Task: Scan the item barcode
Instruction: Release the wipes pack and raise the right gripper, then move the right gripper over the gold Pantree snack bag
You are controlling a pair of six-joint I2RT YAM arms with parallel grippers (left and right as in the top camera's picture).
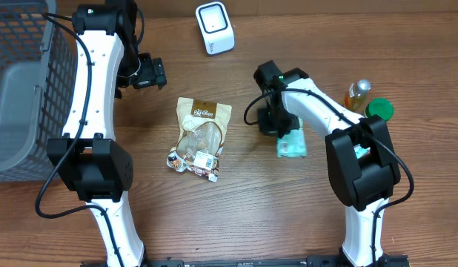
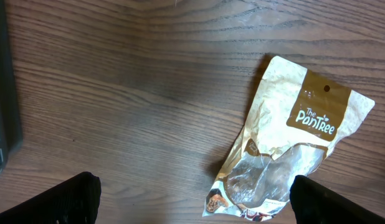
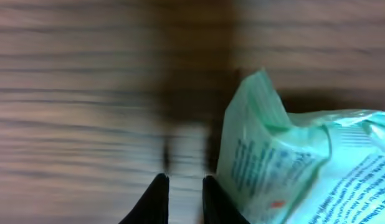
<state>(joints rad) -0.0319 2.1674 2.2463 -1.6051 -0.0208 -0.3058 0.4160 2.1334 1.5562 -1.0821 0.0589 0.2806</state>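
A white barcode scanner (image 1: 215, 27) stands at the table's far edge. A tan snack bag (image 1: 201, 139) with a clear window lies flat mid-table. My left gripper (image 1: 151, 73) hovers up-left of it, open and empty; in the left wrist view the bag (image 2: 292, 149) lies toward the right finger of the left gripper (image 2: 195, 202). A pale green packet (image 1: 292, 143) lies to the right. My right gripper (image 1: 277, 122) is low at its upper-left corner. In the right wrist view the packet (image 3: 292, 168) sits just outside the right finger. That gripper (image 3: 185, 193) is nearly shut with only wood in the narrow gap.
A grey wire basket (image 1: 21, 89) fills the left edge of the table. A small bottle (image 1: 356, 95) and a round green lid (image 1: 379, 110) stand just right of the right arm.
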